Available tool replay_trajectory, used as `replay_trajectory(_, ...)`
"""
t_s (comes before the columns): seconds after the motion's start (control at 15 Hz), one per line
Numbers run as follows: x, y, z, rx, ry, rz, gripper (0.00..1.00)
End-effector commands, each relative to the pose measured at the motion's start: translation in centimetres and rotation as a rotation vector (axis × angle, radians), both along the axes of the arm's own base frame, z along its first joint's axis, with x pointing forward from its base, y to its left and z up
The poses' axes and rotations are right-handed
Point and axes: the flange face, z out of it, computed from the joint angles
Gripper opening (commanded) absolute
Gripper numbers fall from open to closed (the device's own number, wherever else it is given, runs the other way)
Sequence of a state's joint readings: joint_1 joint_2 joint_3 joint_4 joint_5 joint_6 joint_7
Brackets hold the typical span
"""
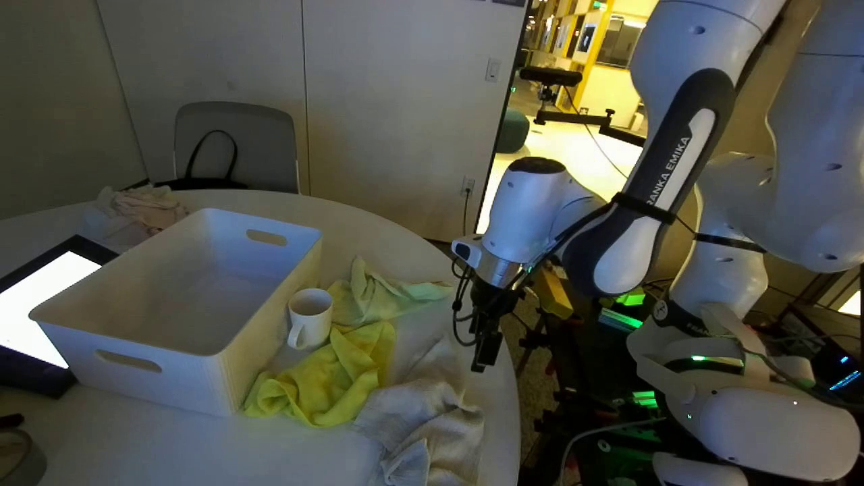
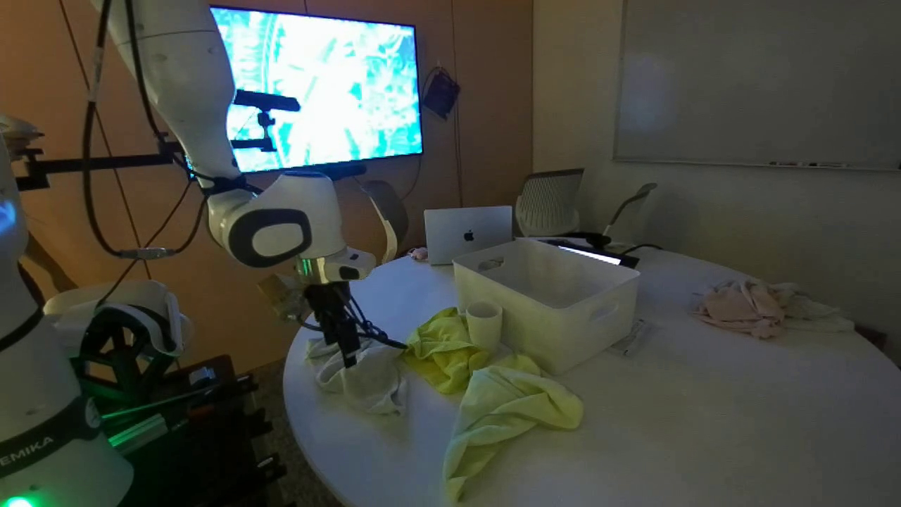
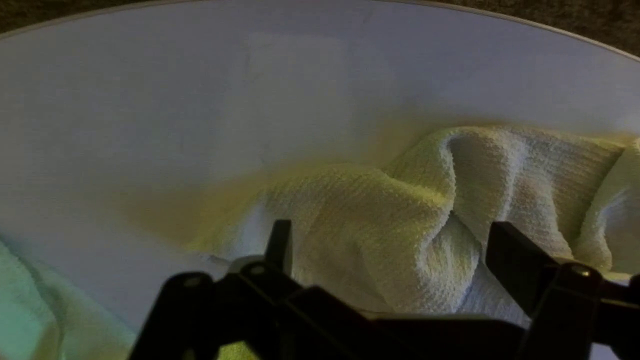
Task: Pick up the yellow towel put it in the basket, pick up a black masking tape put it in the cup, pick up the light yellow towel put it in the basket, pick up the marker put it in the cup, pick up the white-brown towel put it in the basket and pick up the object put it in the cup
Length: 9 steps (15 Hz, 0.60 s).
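Table (image 2: 704, 422) carries basket (image 1: 175, 381); yellow towel (image 1: 331, 378) just beside it, not in, so likely step one pending. White-brown towel (image 1: 425, 418) lies below gripper (image 3: 390, 235): jaws wide apart, nothing held. Cup (image 1: 310, 320) upright just beside basket. Next: probably lower to white-brown towel, close on it, lift over basket rim.
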State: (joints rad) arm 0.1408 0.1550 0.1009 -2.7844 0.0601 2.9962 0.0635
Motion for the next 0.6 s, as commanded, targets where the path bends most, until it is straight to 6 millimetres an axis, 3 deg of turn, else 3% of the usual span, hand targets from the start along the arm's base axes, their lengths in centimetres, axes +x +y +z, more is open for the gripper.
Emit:
replay_trajectory(0.0,0.9,-1.1,-1.8,-0.006,-0.045,0.012,1.0)
replay_trajectory(0.53,3.8,-4.4,-5.5,-0.036,-0.033,-0.022,1.0)
